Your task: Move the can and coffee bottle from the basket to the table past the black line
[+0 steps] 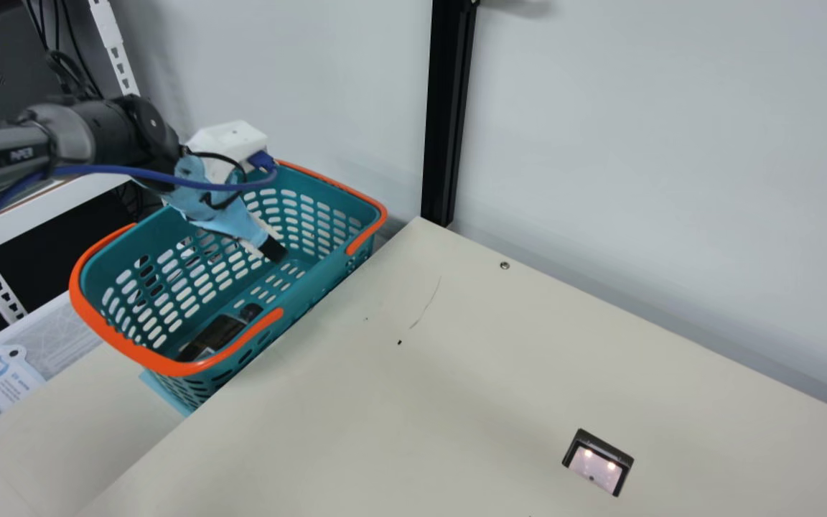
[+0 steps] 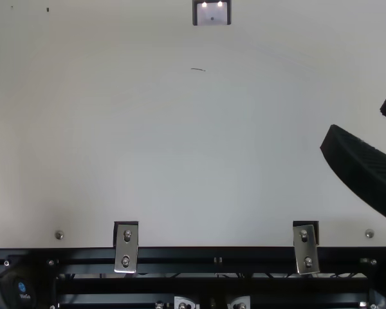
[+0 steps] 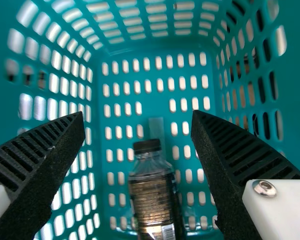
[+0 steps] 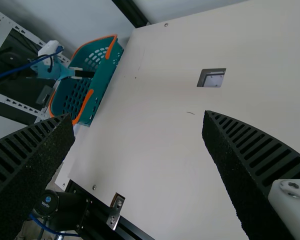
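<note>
Open left fingers (image 3: 47, 165) might roll the bottle (image 3: 152, 200) across the basket (image 1: 169, 366) if lowered off-centre; right fingers (image 4: 35, 165) spread too.

Teal basket wall (image 1: 321, 287) between left gripper (image 1: 272, 250) and table (image 1: 456, 373); open passage over rim (image 1: 313, 278) between orange handles (image 1: 368, 237)
</note>
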You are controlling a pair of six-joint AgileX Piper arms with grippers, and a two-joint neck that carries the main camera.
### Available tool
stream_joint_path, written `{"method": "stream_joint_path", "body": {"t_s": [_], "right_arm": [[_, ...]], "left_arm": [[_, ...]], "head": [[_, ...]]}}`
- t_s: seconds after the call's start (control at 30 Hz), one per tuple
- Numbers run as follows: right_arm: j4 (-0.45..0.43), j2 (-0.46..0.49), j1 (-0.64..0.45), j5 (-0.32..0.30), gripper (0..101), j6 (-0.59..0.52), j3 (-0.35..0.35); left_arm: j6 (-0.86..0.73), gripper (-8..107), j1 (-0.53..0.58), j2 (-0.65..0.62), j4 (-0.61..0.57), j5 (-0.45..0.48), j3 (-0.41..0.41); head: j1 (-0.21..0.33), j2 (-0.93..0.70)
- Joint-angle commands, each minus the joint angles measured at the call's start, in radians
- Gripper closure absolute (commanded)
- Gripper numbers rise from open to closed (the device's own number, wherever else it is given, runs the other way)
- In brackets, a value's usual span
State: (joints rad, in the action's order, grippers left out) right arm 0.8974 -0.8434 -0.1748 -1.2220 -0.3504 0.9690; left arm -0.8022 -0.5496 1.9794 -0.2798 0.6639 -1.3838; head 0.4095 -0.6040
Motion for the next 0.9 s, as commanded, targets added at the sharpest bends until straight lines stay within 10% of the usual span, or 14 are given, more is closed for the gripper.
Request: {"method": "stream_joint_path", "body": {"t_s": [0.0,0.87], "right_arm": [[0.000,0.000,0.000,0.000,0,0.000,0.000],[0.000,0.000,0.000,0.000,0,0.000,0.000]], "left_arm": [[0.027,9,0.004,0.046,0.017,0.003,-0.008],[0.281,9,-0.017,0.263,0.206,0.014,-0.043]], "head": [[0.027,-0.020],[0.027,-0.020]]}}
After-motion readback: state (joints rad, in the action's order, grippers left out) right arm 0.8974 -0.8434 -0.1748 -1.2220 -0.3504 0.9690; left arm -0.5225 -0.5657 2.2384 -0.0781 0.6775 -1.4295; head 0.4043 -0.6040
